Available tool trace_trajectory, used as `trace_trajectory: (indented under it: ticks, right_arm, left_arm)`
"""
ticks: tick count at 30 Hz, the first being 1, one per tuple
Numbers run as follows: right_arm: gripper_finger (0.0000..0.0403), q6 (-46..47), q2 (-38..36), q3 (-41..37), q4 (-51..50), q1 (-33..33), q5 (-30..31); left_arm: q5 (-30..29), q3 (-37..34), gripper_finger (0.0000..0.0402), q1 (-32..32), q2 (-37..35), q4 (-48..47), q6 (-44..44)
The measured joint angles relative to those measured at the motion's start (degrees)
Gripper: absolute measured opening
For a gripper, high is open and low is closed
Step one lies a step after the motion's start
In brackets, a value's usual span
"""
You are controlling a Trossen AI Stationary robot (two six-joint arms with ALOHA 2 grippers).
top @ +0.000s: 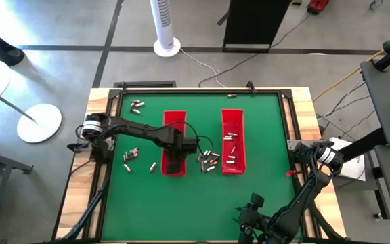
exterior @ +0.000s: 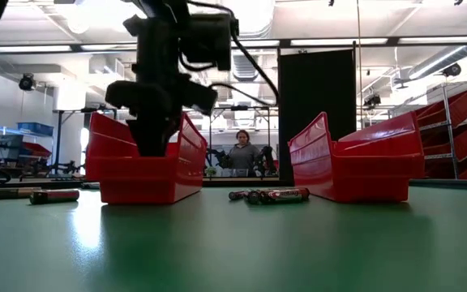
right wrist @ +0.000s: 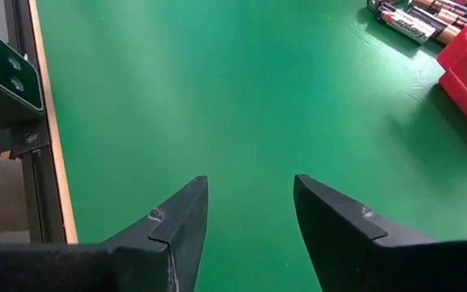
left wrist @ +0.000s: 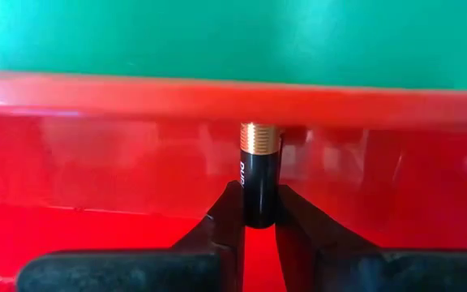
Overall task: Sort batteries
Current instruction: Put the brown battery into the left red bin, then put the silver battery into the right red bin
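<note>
Landmark: left red tray [top: 174, 135], on the green mat [top: 263, 190].

Left of the tray: a small cluster of batteries [top: 131, 155] lies on the mat beside its near end, and a second small group [top: 137, 106] sits further left, toward the far corner. In the low view one loose battery [exterior: 53, 195] lies flat on the mat left of the tray.

At the tray: the left gripper [top: 175, 161] hangs over the tray's near end, arm reaching in from the left edge of the table. The left wrist view shows its jaws closed narrowly on a single battery [left wrist: 259, 174], a black body with a copper-coloured band at the tip, pointing away from the fingers [left wrist: 227, 217] toward the tray's red wall. The battery appears to be inside or just above the tray; which of the two cannot be told from this close view.

Right of the tray: a pile of batteries [top: 209, 160] rests on the mat between the left tray and the right red tray [top: 233, 141]. The right tray holds a few batteries [top: 231, 137] along its length.

Far right of the tray: the right gripper [top: 249, 218] waits over bare mat near the front edge of the table, well apart from both trays. Its jaws stand apart with nothing between them; the right wrist view shows only green mat in the gap.
</note>
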Motion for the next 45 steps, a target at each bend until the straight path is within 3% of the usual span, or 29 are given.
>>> trace_trajectory:
  ticks: [15, 21, 28, 39, 45]
  right_arm:
    - [0.0164, 0.0, 0.0, 0.0, 0.0, 0.0, -0.2]
    - [0.0174, 0.0, 0.0, -0.2, 0.0, 0.0, -0.2]
    - [0.0180, 0.0, 0.0, -0.3, 0.0, 0.0, -0.2]
    - [0.0166, 0.5, 0.0, -0.5, 0.0, 0.1, -0.5]
    - [0.0165, 1.9, 0.0, -0.8, 0.2, 1.5, -0.5]
  left_arm:
    - [2.2, 0.0, 0.0035, 0.0, 3.6, 0.5, 2.5]
    - [2.1, -0.1, 0.0082, 0.0, 4.0, 2.4, 2.4]
    - [1.9, 0.7, 0.0129, 0.0, 3.4, -1.7, 2.2]
    - [1.8, 10.8, 0.0148, -3.5, -5.3, -11.2, -3.2]
    - [0.8, 7.9, 0.0148, -8.4, -14.5, -17.9, -14.9]
